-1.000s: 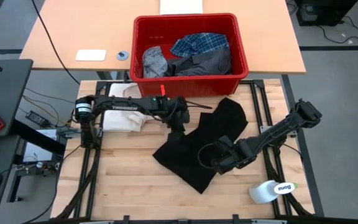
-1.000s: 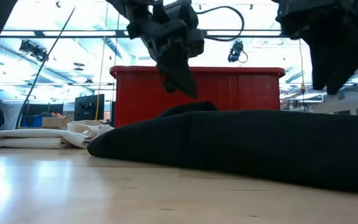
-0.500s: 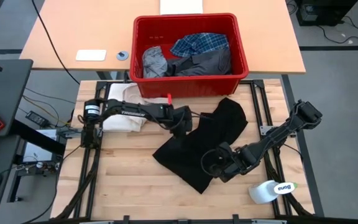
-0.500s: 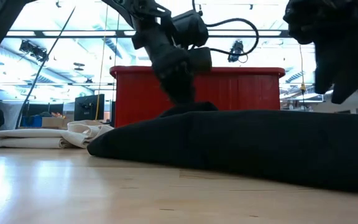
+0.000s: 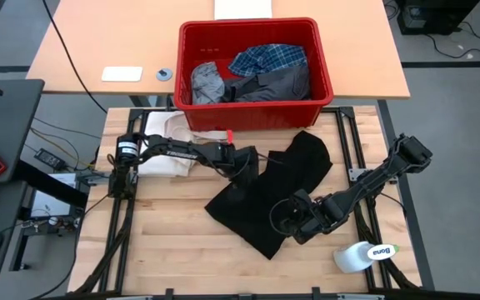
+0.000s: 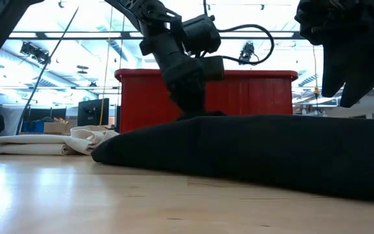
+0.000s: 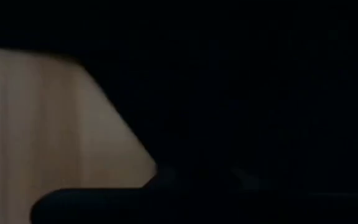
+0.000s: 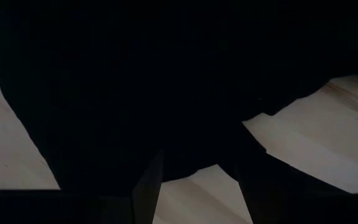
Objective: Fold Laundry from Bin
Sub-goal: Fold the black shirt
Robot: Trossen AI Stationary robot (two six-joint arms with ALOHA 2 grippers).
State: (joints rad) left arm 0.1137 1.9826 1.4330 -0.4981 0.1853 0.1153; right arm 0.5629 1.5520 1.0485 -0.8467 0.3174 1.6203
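One big black garment (image 5: pixel 269 196) lies mostly flat and folded over on the tabletop (image 5: pixel 165 242) just in front of the red bin (image 5: pixel 254 107); soft, limp and light, I expect it to sag, so I'd grab edges or corners. My right claw (image 5: pixel 288 218) sits over its near part, fingers apart, holding nothing. My left claw (image 5: pixel 245 169), nearer the bin, is pinched together on the garment's edge. Remaining laundry (image 5: pixel 252 73) stays in the bin.

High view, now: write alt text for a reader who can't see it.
A black garment lies mostly flat and folded over on the wooden table, the left gripper shut on its upper edge and the right gripper open over its lower part. Behind, a red bin holds plaid and grey clothes.
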